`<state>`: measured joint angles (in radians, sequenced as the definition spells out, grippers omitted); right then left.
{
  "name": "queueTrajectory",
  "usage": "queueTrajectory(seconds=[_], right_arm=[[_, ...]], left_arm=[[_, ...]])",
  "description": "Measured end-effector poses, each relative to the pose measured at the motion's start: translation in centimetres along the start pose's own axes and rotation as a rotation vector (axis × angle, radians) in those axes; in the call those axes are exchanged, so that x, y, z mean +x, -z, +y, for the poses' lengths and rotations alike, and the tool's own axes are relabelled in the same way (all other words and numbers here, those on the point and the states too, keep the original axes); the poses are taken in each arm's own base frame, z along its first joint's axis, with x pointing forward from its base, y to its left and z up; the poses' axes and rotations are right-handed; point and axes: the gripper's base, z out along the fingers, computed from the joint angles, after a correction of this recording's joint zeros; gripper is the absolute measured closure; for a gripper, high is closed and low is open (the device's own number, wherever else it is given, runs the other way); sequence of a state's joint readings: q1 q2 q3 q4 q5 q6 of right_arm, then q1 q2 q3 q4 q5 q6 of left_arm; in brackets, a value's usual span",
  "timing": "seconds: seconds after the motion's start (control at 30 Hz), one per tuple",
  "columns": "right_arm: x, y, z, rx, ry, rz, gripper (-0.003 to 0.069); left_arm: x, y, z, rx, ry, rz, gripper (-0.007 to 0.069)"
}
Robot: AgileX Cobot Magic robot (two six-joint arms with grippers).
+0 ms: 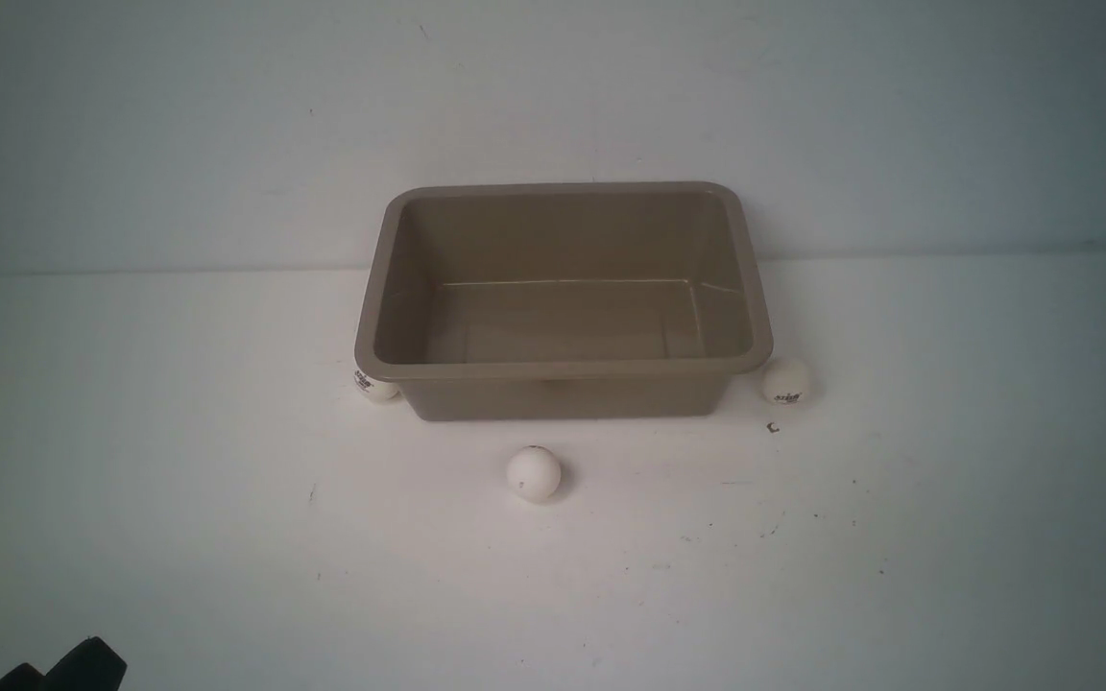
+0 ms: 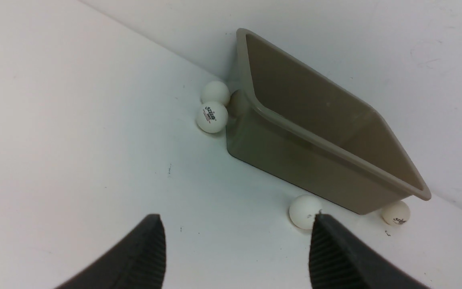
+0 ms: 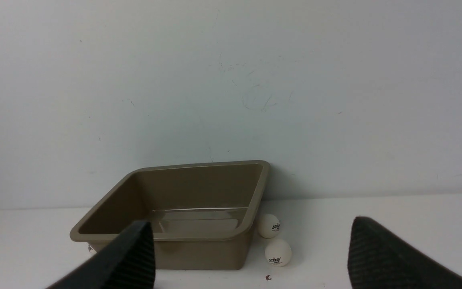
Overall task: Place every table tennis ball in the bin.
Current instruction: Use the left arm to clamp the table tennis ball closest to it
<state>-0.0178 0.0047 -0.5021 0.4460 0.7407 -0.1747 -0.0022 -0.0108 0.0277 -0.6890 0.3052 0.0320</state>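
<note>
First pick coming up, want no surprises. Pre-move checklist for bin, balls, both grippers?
1. Taupe rectangular plastic bin upright, empty: ok.
2. Left gripper open, nothing held: ok.
3. Right gripper open, nothing held: ok.
4. Small white table tennis ball before the bin, free-standing: ok.
5. Ball at bin's left corner, crowded by the rim: not ok.
6. Ball count: five, bin hides some in front view.

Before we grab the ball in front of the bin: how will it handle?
The ball is round on a flat table, so it likely rolls at any nudge. Its smooth shell may slip from an off-centre pinch.
</note>
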Motion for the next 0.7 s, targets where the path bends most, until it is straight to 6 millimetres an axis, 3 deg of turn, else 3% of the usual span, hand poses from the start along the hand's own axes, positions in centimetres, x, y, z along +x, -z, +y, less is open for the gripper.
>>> queueTrajectory(seconds=[0.27, 0.43, 0.5, 0.7], right_arm=[[0.3, 0.0, 0.2, -0.022, -0.02, 0.032, 0.0074], [0.5, 0.1, 0.7, -0.068, -0.002, 0.068, 0.0074], [0.4, 0.3, 0.8, -0.082, 0.026, 0.068, 0.0074], [-1.1, 0.4, 1.5, -0.123, 0.172, 0.136, 0.0074]], left_arm=[[-0.6, 0.3, -1.0, 0.055, -0.089, 0.003, 0.0161], [-3.7, 1.9, -4.5, 0.203, -0.181, -0.098, 0.0153], [-4.0, 2.3, -5.2, 0.24, -0.211, -0.092, 0.0153], [-4.9, 2.4, -7.6, 0.331, -0.285, 0.068, 0.0153]])
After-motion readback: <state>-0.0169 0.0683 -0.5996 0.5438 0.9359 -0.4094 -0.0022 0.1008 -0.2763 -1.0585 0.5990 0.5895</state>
